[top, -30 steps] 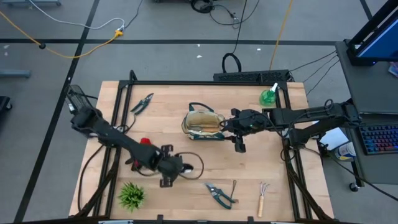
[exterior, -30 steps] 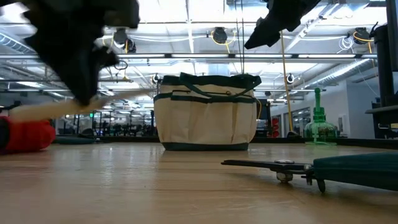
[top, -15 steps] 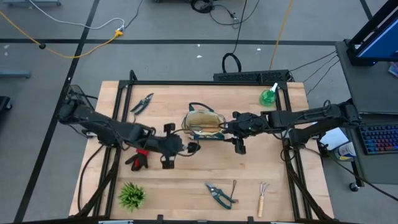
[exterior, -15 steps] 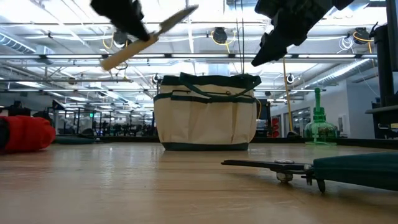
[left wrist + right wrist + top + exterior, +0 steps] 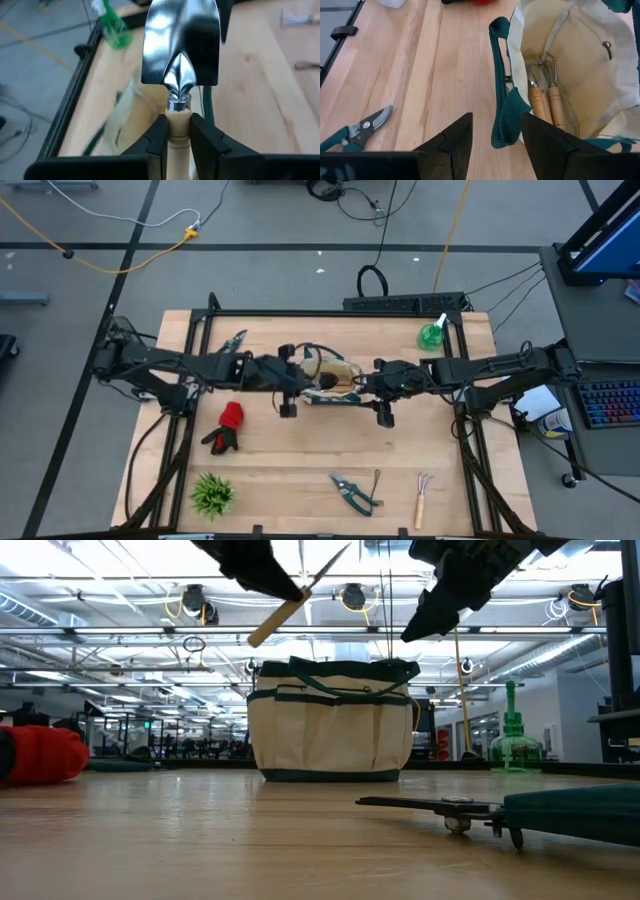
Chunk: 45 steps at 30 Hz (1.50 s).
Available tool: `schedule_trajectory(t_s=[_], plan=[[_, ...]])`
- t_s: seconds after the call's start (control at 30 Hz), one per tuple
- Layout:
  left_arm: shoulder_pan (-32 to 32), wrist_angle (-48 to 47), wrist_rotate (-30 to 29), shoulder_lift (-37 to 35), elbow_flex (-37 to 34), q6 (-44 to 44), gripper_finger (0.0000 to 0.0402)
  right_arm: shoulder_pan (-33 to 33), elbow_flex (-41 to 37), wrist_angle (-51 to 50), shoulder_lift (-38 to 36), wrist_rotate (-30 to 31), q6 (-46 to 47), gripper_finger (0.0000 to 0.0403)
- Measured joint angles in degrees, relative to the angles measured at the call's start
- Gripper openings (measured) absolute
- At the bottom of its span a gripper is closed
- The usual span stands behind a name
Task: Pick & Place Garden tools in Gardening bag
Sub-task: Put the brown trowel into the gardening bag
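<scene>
Nearest in the low view, green-handled pruners (image 5: 520,813) lie flat on the table (image 5: 300,460), with the red glove (image 5: 40,755) farther back at the side. Beyond them stands the cream gardening bag (image 5: 332,721); just above its rim the left gripper (image 5: 179,131) is clamped on the wooden handle of a trowel (image 5: 181,45), whose shiny blade juts past the fingertips. On the bag's other side the right gripper (image 5: 496,131) hovers with fingers spread and empty, a dark green bag handle (image 5: 502,107) between them, and three wooden-handled tools (image 5: 545,100) lie inside.
</scene>
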Motion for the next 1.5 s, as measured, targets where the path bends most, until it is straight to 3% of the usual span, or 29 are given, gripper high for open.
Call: schedule_trajectory(t_s=[0.13, 0.53, 0.9, 1.5], plan=[[2.7, 2.1, 4.7, 0.0, 0.0, 1.9, 0.0058, 0.0, 0.0, 0.0, 0.0, 0.0, -0.5, 0.016], [6.9, 4.5, 4.6, 1.2, 0.0, 3.4, 0.0061, 0.0, 0.0, 0.0, 0.0, 0.0, -1.1, 0.016], [7.7, 11.3, 6.1, 9.0, -0.1, 8.7, 0.0059, 0.0, 0.0, 0.1, 0.0, 0.0, -1.1, 0.016], [9.1, 5.8, 5.6, 11.3, -0.1, 3.8, 0.0058, 0.0, 0.0, 0.1, 0.0, 0.0, -1.1, 0.016]])
